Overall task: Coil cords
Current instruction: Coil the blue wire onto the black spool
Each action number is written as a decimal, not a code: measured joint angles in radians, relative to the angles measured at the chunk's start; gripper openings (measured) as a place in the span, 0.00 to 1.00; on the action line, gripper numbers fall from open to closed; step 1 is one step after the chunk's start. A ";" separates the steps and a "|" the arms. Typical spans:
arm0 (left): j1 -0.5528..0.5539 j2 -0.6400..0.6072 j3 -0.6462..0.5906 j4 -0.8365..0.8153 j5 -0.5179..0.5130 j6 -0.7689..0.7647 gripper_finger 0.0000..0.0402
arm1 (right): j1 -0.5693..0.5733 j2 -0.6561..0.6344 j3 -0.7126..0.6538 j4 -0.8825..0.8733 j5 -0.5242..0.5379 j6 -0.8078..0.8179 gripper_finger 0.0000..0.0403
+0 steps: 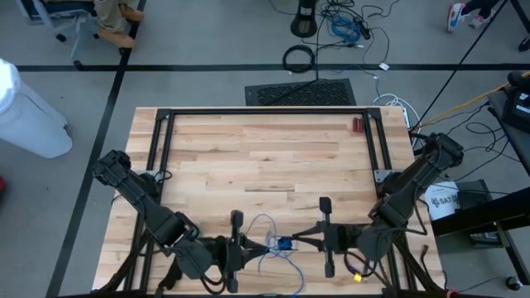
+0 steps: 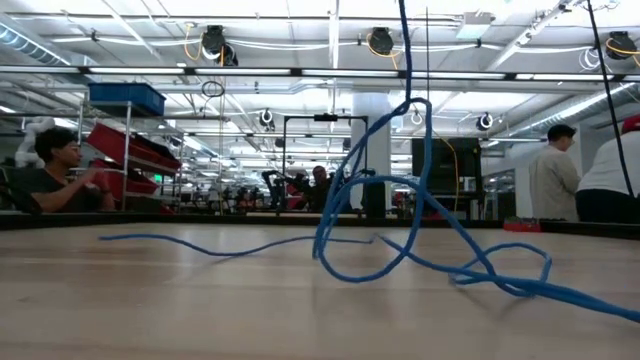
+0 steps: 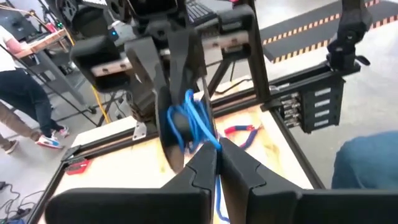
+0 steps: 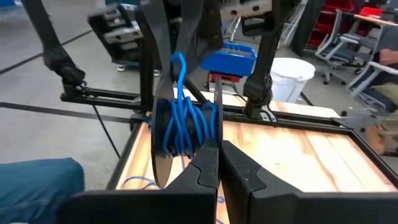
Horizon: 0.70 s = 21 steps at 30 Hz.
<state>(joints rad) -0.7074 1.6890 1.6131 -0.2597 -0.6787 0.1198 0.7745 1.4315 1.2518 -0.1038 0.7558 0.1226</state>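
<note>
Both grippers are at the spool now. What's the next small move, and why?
Probably wind on another turn: the cord is only partly wrapped on the spool between the left gripper and right gripper, and loose loops lie on the table.

The cord [image 1: 277,240] is bright blue, wound on a dark spool [image 4: 163,134]. The table [image 1: 265,157] is pale striped wood with a black frame. Red-handled pliers [image 3: 241,132] lie on it.

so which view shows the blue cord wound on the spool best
The right wrist view: the blue cord is wrapped in several turns around the dark spool. The left wrist view shows fewer strands; the high view only a small tangle; the low view only loose loops on the table.
</note>
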 joint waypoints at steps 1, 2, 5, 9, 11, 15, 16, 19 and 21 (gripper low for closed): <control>0.000 0.000 0.000 -0.009 0.002 -0.002 0.06 | 0.004 -0.006 0.000 0.002 0.000 0.000 0.00; 0.000 0.000 0.000 -0.022 0.010 -0.005 0.06 | 0.010 -0.012 0.000 0.002 0.000 -0.001 0.00; 0.000 0.000 0.000 -0.029 0.019 -0.007 0.06 | 0.025 -0.024 0.000 0.003 0.001 -0.003 0.00; 0.001 0.000 0.000 -0.004 0.020 -0.009 0.06 | 0.043 -0.034 0.000 0.012 0.002 -0.004 0.00; 0.000 0.000 0.000 0.006 0.021 -0.010 0.09 | 0.047 -0.035 0.000 0.016 0.001 -0.010 0.00; 0.000 0.004 0.000 0.023 0.016 -0.034 0.22 | 0.047 -0.035 0.000 0.021 0.001 -0.011 0.00; 0.000 0.004 0.000 0.024 0.011 -0.035 0.26 | 0.047 -0.035 0.000 0.021 0.001 -0.011 0.00; 0.000 0.004 0.000 0.029 -0.022 -0.036 0.37 | 0.047 -0.035 0.000 0.026 0.008 -0.012 0.00; 0.000 0.004 0.000 0.031 -0.030 -0.036 0.41 | 0.047 -0.040 0.000 0.025 0.021 -0.021 0.00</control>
<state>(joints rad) -0.7074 1.6932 1.6131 -0.2283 -0.7090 0.0841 0.8211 1.3918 1.2518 -0.0792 0.7767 0.1012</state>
